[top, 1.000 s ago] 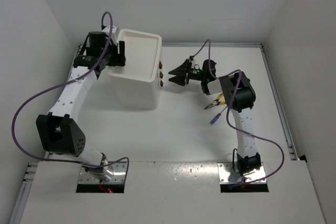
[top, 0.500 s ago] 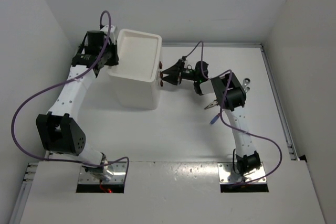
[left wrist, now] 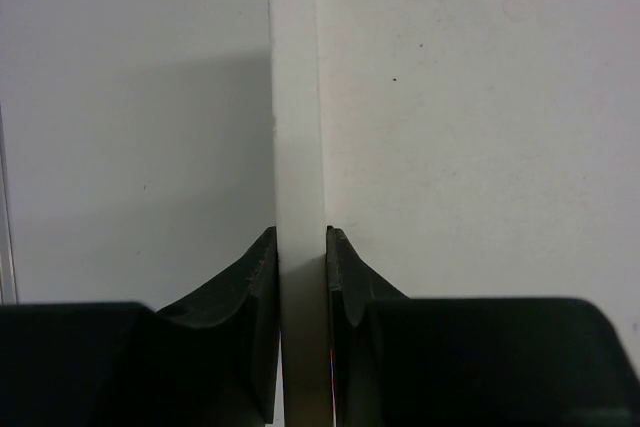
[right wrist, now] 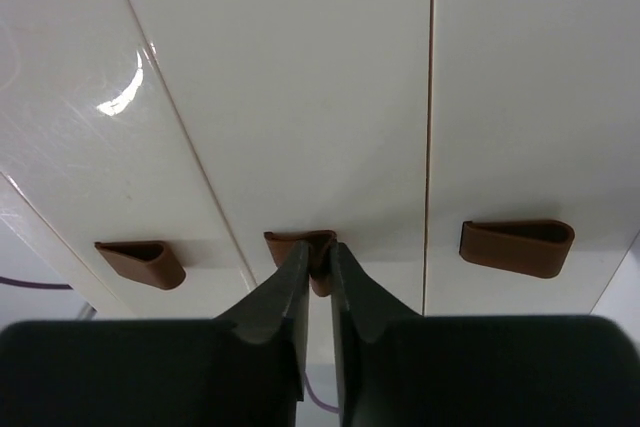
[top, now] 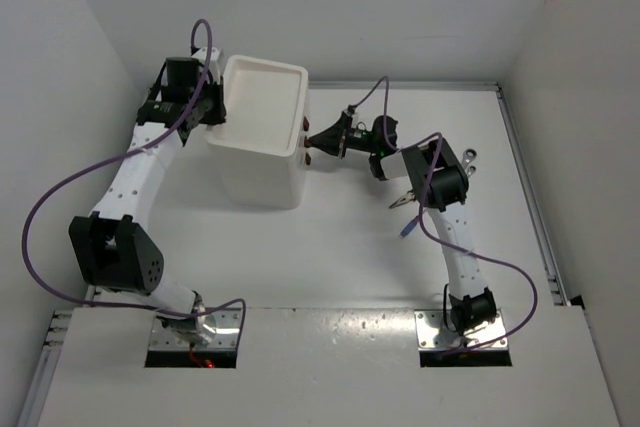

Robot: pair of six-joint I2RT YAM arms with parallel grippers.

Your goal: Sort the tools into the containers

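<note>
So this looks like the open-a-drawer step, before any tool gets sorted. The right hand [right wrist: 318, 252] has its fingers pressed in on the middle knob [right wrist: 283, 240] of the white drawer unit [top: 262, 137], with the other two knobs [right wrist: 140, 262] [right wrist: 517, 247] sitting free on either side. The left hand [left wrist: 300, 247] is pinching the thin wall [left wrist: 296, 97] of the tray top on the far side, so I'd guess it's there to brace the box. The tools are all out on the counter [top: 340, 247] over by the right arm. The yellow-handled pliers [top: 412, 193] and the blue-handled screwdriver [top: 409, 228] lie just beside its forearm, and nothing has gone in a drawer yet as far as I can see. My tip for doing this well is to pull straight out along the drawer's own slide line, not up or sideways. That knob is a little loop that sticks out and the fingertips only pinch it from both sides, so any angle and they'll probably slip off. Keep the left hand's grip firm or the whole light plastic unit will likely slide along with the pull. I'd also go slow and stop once the opening is wide enough for the pliers, because yanking it could tip the box or pop the drawer right out.
</note>
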